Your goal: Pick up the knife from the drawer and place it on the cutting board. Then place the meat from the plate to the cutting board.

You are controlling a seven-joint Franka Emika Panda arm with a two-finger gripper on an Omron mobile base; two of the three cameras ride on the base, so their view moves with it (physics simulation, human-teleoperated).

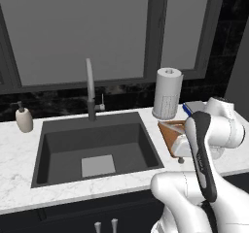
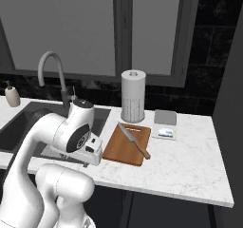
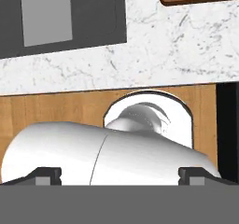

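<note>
A white marble counter [image 2: 190,160] with grey veining holds a deep, matte dark sink [image 1: 97,147] and a flat reddish-brown wooden cutting board [image 2: 127,144]. On the board a knife [image 2: 134,140] lies diagonally, slim grey blade and brown handle. The gripper [image 3: 120,175] hangs over the counter's front edge, its dark fingertips [image 3: 46,175] spread wide, pinching nothing. The board sits just beyond them, away from the sink.

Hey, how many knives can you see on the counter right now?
1. The knife lies diagonally on the cutting board, in front of the paper towel roll. Others could be hidden behind the robot's arm.
</note>
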